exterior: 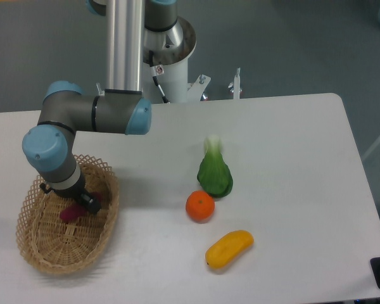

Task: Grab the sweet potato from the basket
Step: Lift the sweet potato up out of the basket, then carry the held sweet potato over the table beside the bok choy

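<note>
The tan wicker basket point(47, 253) sits at the table's front left. The reddish-purple sweet potato point(69, 213) lies inside it, near the middle. My gripper point(87, 202) reaches down into the basket and sits right over the sweet potato's middle, with purple showing on both sides of the dark fingers point(90, 204). The arm's wrist hides most of the fingers, so I cannot tell whether they are closed on the sweet potato or only around it.
A green leafy vegetable point(215, 174), an orange point(200, 206) and a yellow-orange oblong fruit point(229, 249) lie on the white table right of the basket. The arm's elbow and base stand at the back left.
</note>
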Controlling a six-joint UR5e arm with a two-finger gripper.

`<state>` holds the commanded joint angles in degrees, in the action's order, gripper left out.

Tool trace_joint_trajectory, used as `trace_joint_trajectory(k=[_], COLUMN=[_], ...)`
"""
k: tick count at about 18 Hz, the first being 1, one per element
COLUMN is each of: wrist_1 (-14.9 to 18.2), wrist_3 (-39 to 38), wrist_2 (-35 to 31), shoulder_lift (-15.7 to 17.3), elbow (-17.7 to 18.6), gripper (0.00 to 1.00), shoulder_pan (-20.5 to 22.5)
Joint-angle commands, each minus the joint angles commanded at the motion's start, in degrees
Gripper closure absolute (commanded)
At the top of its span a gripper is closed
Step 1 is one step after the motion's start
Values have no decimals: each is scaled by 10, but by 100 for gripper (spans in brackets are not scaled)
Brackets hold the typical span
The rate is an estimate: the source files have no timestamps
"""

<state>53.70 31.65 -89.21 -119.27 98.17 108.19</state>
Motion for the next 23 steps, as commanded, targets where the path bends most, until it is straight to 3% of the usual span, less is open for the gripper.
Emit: trace_joint_trajectory(k=[6,11,16,23], wrist_1=[-7,-4,-1,1], wrist_3=[-43,-41,-33,57], wrist_2=[-2,-2,-1,-1], shoulder_lift=[24,56,101,115], elbow=[-8,-20,-27,-22], gripper=[85,87,87,87], shoulder_pan=[0,18,101,228])
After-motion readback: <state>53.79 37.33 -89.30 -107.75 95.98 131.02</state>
